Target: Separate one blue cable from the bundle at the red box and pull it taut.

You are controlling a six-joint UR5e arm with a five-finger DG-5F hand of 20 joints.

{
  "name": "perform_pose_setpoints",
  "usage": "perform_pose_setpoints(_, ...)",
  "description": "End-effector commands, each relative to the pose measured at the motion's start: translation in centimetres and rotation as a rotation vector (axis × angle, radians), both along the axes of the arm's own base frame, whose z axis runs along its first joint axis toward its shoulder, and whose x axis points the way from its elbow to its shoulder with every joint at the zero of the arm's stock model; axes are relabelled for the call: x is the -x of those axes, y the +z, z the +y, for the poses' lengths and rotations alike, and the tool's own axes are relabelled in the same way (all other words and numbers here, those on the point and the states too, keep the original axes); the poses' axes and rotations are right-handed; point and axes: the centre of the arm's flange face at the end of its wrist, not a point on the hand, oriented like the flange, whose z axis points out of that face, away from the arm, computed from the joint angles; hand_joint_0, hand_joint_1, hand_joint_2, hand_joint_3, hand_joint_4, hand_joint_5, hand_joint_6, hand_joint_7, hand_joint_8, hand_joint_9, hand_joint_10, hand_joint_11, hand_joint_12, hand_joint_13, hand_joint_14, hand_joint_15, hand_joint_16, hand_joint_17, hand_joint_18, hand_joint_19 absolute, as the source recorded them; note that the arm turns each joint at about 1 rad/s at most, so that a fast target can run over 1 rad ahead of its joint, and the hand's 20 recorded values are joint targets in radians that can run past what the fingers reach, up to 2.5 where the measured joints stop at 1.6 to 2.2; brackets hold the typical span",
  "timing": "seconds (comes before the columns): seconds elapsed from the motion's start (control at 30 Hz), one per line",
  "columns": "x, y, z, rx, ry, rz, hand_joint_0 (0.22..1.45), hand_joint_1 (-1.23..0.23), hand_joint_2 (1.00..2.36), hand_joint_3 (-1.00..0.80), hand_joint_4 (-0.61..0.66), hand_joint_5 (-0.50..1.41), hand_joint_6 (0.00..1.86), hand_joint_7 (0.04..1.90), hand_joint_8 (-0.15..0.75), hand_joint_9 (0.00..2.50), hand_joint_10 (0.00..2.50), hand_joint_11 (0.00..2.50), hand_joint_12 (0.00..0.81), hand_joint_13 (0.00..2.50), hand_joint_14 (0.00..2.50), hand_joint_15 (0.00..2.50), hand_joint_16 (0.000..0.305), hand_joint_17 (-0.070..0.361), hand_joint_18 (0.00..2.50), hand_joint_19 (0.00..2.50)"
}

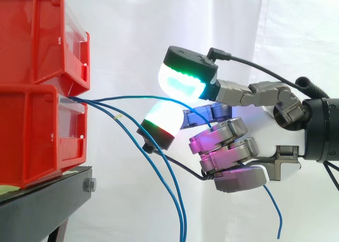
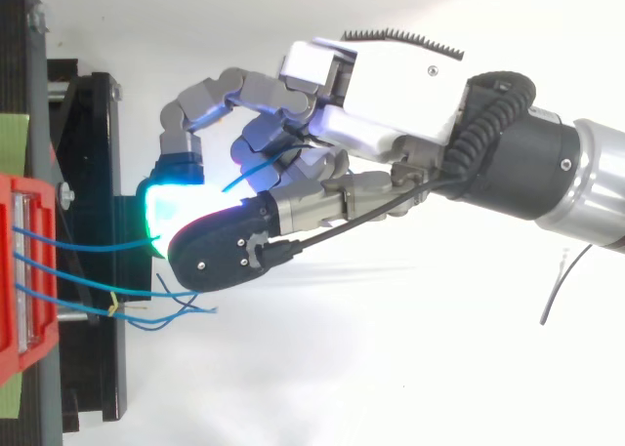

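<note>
Well, two boxy red plastic bins (image 1: 37,93) sit stacked on a black metal stand (image 1: 47,197). Just beside them, the jointed hand (image 2: 391,100) pinches one thin blue cable (image 1: 127,97) between rounded glowing pads (image 1: 183,79), its other fingers curled. That cable runs nearly straight from the lower bin, while the loose cables (image 1: 183,226) droop below.

red bins (image 1: 37,93) left, blue cables (image 1: 181,226) dangling below

Glossy red plastic bins (image 1: 32,139); matt black stand (image 1: 45,202); cloth curtain (image 1: 132,35)
</note>
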Motion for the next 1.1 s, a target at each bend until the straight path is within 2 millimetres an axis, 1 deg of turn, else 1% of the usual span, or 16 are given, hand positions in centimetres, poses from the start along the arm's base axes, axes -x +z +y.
perform_pose_setpoints(0.0,0.01,-0.03,0.05,0.0,0.001,0.001,0.6,-0.64,1.02,-0.28,0.12,-0.16,0.88,1.18,0.372,0.91,2.5,2.5,0.51,1.25,2.5,1.75,0.048,0.107,1.76,1.19)
perform_pose_setpoints(0.03,0.01,-0.03,0.05,0.0,0.001,0.001,0.6,-0.65,1.02,-0.25,0.12,-0.16,0.88,1.19,0.372,0.9,2.5,2.5,0.513,1.25,2.5,1.72,0.047,0.107,1.76,1.2)
perform_pose_setpoints(0.2,-0.02,0.04,0.05,0.002,0.001,0.0,0.58,-0.71,1.03,-0.12,0.09,-0.15,0.88,1.19,0.35,0.85,2.5,2.5,0.512,1.23,2.5,1.78,0.048,0.109,1.76,1.25)
perform_pose_setpoints(0.3,0.02,-0.03,-0.07,0.0,-0.001,0.001,0.59,-0.73,1.02,-0.09,0.08,-0.15,0.88,1.17,0.331,0.83,2.5,2.5,0.512,1.24,2.5,1.76,0.053,0.119,1.78,1.17)
perform_pose_setpoints(0.33,-0.01,0.04,-0.06,0.0,-0.001,-0.001,0.59,-0.73,1.02,-0.09,0.08,-0.15,0.88,1.17,0.335,0.82,2.5,2.5,0.507,1.22,2.5,1.75,0.054,0.121,1.77,1.18)
perform_pose_setpoints(0.4,-0.02,0.04,0.05,0.0,0.001,-0.001,0.59,-0.73,1.02,-0.12,0.1,-0.15,0.88,1.16,0.355,0.8,2.5,2.5,0.502,1.2,2.5,1.72,0.051,0.116,1.76,1.19)
perform_pose_setpoints(0.43,-0.01,0.04,-0.06,0.0,-0.001,-0.001,0.59,-0.71,1.02,-0.21,0.12,-0.15,0.88,1.18,0.368,0.79,2.5,2.5,0.498,1.18,2.5,1.75,0.048,0.109,1.72,1.27)
perform_pose_setpoints(0.47,0.02,-0.03,-0.05,0.0,0.001,0.001,0.58,-0.65,1.01,-0.35,0.13,-0.15,0.88,1.15,0.371,0.79,2.5,2.5,0.493,1.18,2.5,1.72,0.048,0.107,1.72,1.27)
perform_pose_setpoints(0.53,-0.02,0.04,-0.05,0.0,0.001,-0.001,0.58,-0.61,1.01,-0.4,0.13,-0.15,0.88,1.14,0.373,0.79,2.5,2.5,0.489,1.18,2.5,1.7,0.048,0.107,1.72,1.26)
perform_pose_setpoints(0.6,-0.02,0.04,-0.05,0.0,0.001,-0.001,0.59,-0.53,1.01,-0.42,0.14,-0.15,0.88,1.13,0.369,0.79,2.5,2.5,0.495,1.18,2.5,1.71,0.047,0.105,1.71,1.25)
perform_pose_setpoints(0.73,0.02,-0.03,-0.05,0.0,0.001,0.001,0.6,-0.5,1.01,-0.37,0.14,-0.15,0.87,1.15,0.368,0.79,2.5,2.5,0.494,1.18,2.5,1.72,0.047,0.106,1.71,1.25)
perform_pose_setpoints(0.87,-0.03,0.04,0.07,0.0,0.002,-0.001,0.59,-0.58,1.02,-0.23,0.12,-0.14,0.86,1.18,0.345,0.78,2.5,2.5,0.5,1.17,2.5,1.7,0.047,0.106,1.71,1.27)
perform_pose_setpoints(0.97,0.0,-0.02,-0.05,0.0,0.001,-0.001,0.58,-0.64,1.02,-0.13,0.13,-0.14,0.87,1.19,0.334,0.78,2.5,2.5,0.499,1.19,2.5,1.71,0.052,0.117,1.75,1.21)
perform_pose_setpoints(1.07,0.0,-0.02,-0.05,0.002,0.001,0.0,0.58,-0.69,1.02,-0.07,0.12,-0.14,0.87,1.2,0.32,0.76,2.5,2.5,0.499,1.2,2.5,1.7,0.054,0.121,1.75,1.2)
